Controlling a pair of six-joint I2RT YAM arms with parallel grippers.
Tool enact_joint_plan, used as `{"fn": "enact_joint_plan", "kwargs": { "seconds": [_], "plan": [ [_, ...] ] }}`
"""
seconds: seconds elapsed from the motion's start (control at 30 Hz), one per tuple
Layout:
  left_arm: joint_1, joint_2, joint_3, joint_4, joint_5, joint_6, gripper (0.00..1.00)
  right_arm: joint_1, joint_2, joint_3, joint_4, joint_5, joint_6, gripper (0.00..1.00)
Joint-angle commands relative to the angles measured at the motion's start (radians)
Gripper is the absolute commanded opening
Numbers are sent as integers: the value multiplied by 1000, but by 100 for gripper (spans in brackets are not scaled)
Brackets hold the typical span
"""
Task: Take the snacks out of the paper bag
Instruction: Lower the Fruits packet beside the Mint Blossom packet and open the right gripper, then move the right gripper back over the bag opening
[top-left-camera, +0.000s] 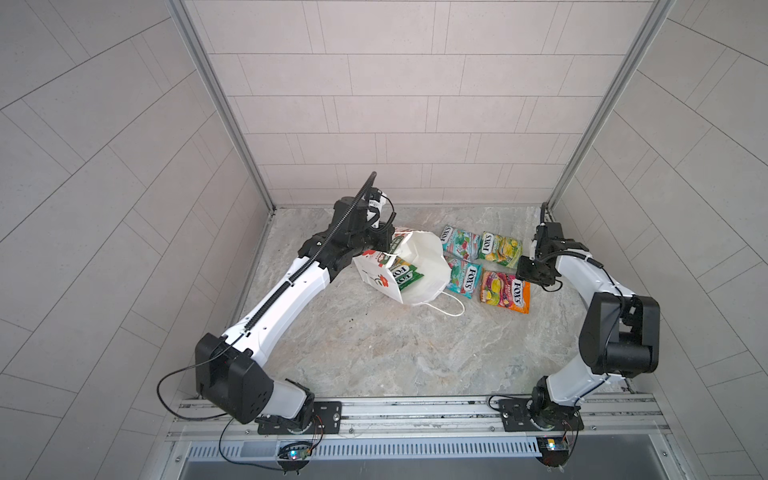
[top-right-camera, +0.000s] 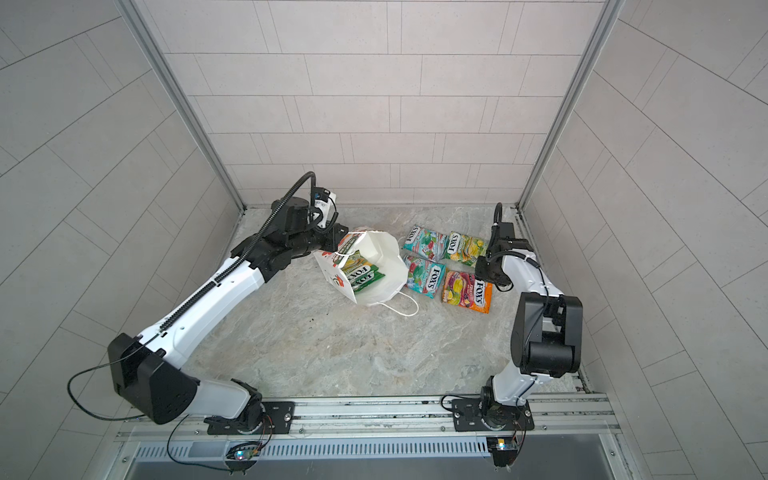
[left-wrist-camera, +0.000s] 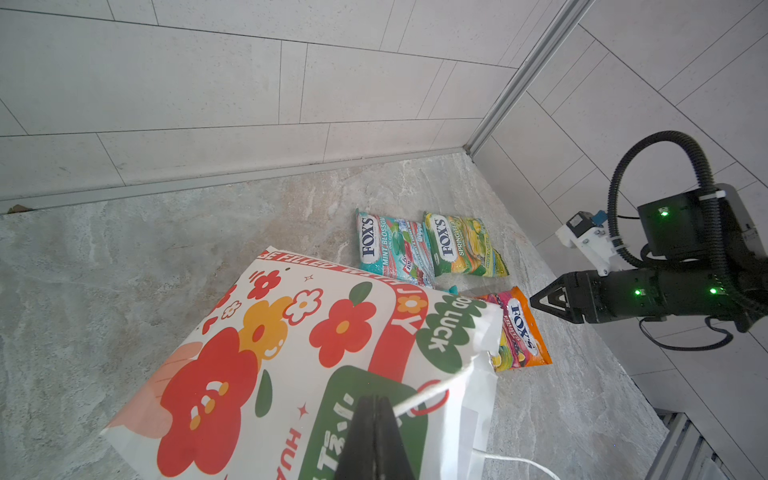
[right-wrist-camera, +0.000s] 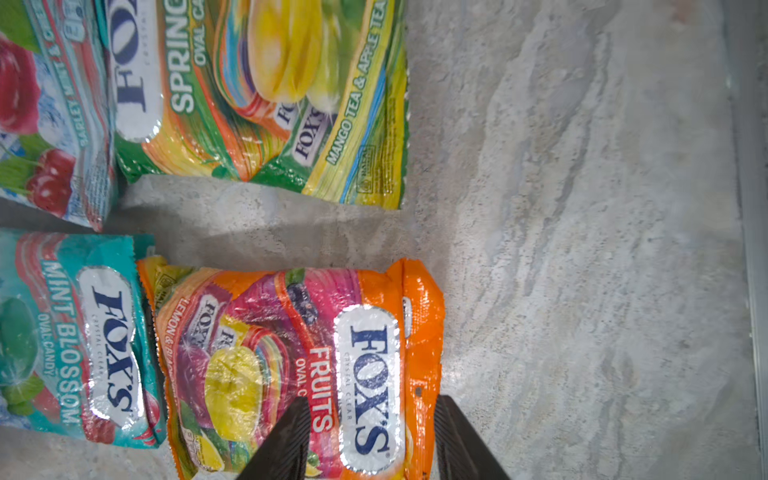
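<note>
L gripper (left-wrist-camera: 375, 409) pinched tight on crumpled white paper bag (top-left-camera: 424, 257) rim. R gripper (right-wrist-camera: 372, 401) jaws apart over flat glossy orange packet (right-wrist-camera: 249, 332), right of bag.

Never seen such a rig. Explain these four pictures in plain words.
Two robot arms, left and right, stand at a marbled table. Two pictures look down from overhead; two come from cameras on the wrists. The left tool is pinched shut at the rim of a tilted flowered paper bag, apparently on its cord handle; two green-yellow FOX'S packets show inside. On the table lie two teal Mint Blossom packets, a green Spring Tea packet and an orange Fruits packet. The right tool hangs open over that one.
</note>
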Motion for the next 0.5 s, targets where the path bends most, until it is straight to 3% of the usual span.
{"fn": "enact_joint_plan", "kwargs": {
  "seconds": [0.0, 0.23, 0.33, 0.47],
  "plan": [
    [1, -21, 3, -12, 2, 18, 0, -5, -132, -59, 52, -11, 67, 50],
    [1, -20, 7, -12, 28, 14, 0, 22, -351, -246, 212, -434, 242, 49],
    [0, -20, 10, -11, 45, 10, 0, 85, -426, -288, 252, -519, 284, 49],
    [1, -22, 11, -8, 57, 5, 0, 198, -507, -331, 334, -551, 349, 49]
  ]
}}
